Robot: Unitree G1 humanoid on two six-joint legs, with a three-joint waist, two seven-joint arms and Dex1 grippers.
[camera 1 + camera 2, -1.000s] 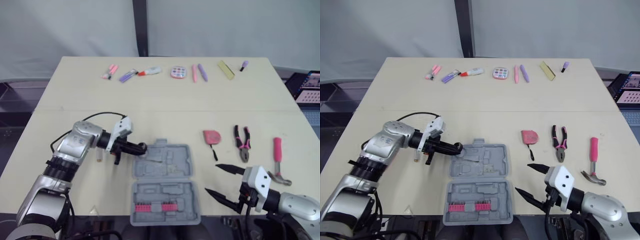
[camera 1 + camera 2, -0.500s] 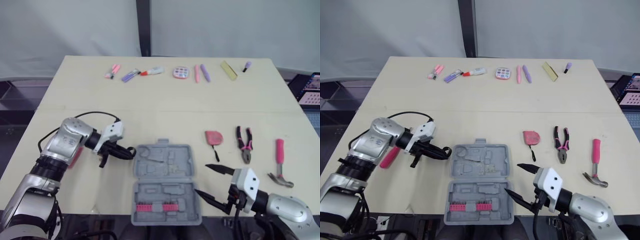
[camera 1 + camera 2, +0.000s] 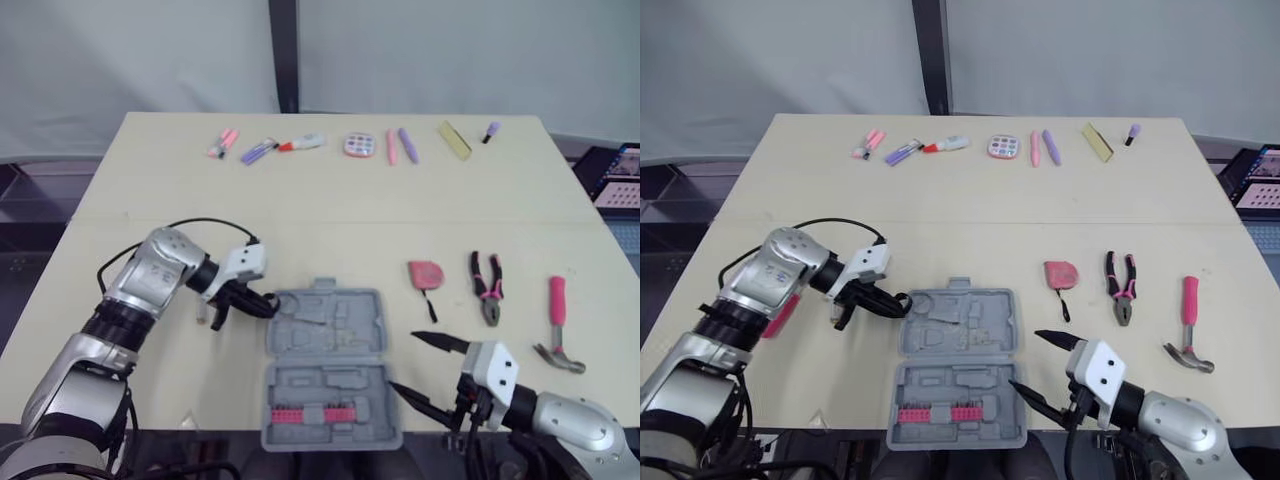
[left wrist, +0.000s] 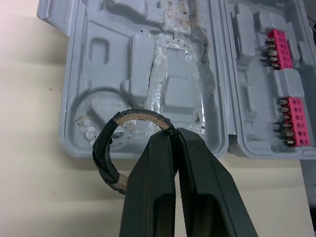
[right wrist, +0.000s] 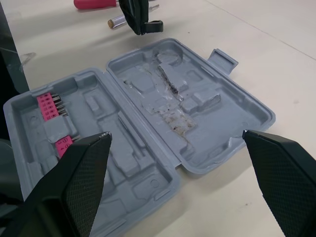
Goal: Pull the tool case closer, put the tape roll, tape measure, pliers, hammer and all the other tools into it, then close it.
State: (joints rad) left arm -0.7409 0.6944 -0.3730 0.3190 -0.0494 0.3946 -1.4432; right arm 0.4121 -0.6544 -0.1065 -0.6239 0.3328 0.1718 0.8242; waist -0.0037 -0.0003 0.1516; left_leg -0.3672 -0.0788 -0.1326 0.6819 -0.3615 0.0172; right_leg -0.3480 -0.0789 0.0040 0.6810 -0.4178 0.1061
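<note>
The tape roll [image 4: 104, 143], a thin black ring with a brown core, is pinched at its rim between the closed fingers of the left gripper [image 4: 174, 134]. It hangs at the left edge of the open tool case [image 3: 340, 330], partly over the rim and partly over the table [image 3: 330, 230]. We cannot tell if it touches the case.

The round recess [image 4: 96, 101] lies just beyond the roll, in the near corner of that half. We judge this is the place for it. To do the step well, we should carry the roll a little further inward, hold it flat and centred over the circle, lower it until it sits, and only then let go.

The right gripper [image 3: 400, 360] is spread wide by the right side of the case and holds nothing. The tape measure [image 3: 424, 273], pliers [image 3: 486, 290] and hammer [image 3: 558, 320] lie on the table to the right, well apart from the case.

We can read no brand, label or writing; the pink bit holders [image 3: 305, 415] bear small dark marks, too small for us to read.
</note>
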